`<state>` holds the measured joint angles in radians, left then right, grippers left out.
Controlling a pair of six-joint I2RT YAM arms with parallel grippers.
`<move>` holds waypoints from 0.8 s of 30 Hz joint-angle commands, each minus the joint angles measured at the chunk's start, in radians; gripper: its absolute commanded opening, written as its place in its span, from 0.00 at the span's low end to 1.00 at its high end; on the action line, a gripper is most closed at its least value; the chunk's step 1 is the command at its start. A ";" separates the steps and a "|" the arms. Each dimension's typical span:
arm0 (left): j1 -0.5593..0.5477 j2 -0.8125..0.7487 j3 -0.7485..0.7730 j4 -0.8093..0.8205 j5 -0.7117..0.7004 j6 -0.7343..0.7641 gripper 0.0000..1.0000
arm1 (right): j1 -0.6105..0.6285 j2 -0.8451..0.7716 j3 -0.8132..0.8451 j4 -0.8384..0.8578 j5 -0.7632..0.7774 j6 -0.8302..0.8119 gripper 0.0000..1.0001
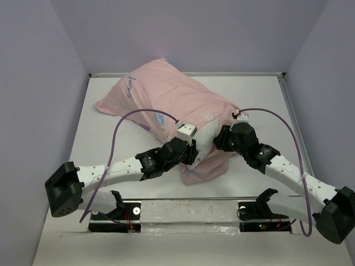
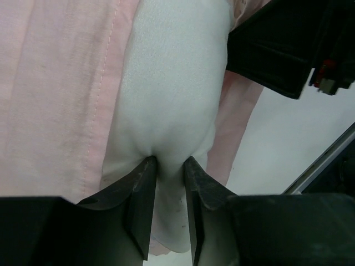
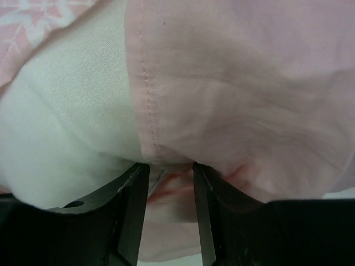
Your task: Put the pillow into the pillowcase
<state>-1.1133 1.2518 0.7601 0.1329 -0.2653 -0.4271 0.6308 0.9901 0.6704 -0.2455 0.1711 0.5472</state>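
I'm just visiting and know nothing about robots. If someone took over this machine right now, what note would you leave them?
Left hand: pinching a fold of the plump white fabric pillow at its exposed end.
Right hand: straddles the hem of the thin pink fabric pillowcase; grip unclear.
Done: pillow mostly inside the case, lying on the white table.
To do: pull the hem over the bare near end.

Pillow (image 2: 172, 83): lodged partly in the pillowcase (image 2: 55, 83), which is laid on the table (image 1: 266, 111). A fold of the pillow is set between the fingers of the left gripper (image 2: 169, 166). The pillowcase is found mainly left of that claw, and the right arm (image 2: 288, 44) ahead to its right. At the right gripper (image 3: 171, 166), the pillowcase hem is placed between the fingers, with the pillow to the left.
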 commanded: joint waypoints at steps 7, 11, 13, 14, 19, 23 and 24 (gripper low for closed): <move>-0.005 -0.020 0.018 0.102 0.005 0.001 0.28 | 0.010 0.145 0.038 0.157 0.166 -0.012 0.21; -0.005 0.000 0.041 0.117 -0.014 0.020 0.26 | 0.010 0.078 0.034 0.114 0.064 -0.012 0.01; 0.001 0.030 0.054 0.140 -0.044 0.054 0.25 | 0.010 0.023 0.021 0.057 -0.014 -0.012 0.00; 0.009 0.043 0.071 0.146 -0.048 0.068 0.25 | 0.010 -0.043 0.018 -0.010 -0.042 -0.019 0.00; 0.136 0.129 0.116 0.232 0.037 0.085 0.20 | 0.010 -0.194 0.069 -0.202 -0.221 -0.049 0.00; 0.173 0.178 0.159 0.258 0.009 0.091 0.18 | 0.010 -0.254 0.142 -0.271 -0.307 -0.076 0.00; 0.182 0.195 0.168 0.275 0.014 0.087 0.17 | 0.010 -0.248 0.164 -0.270 -0.367 -0.085 0.00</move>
<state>-0.9817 1.4067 0.8551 0.2749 -0.2016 -0.3710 0.6350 0.7742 0.7124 -0.4553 0.0162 0.5064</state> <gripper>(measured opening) 0.188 0.021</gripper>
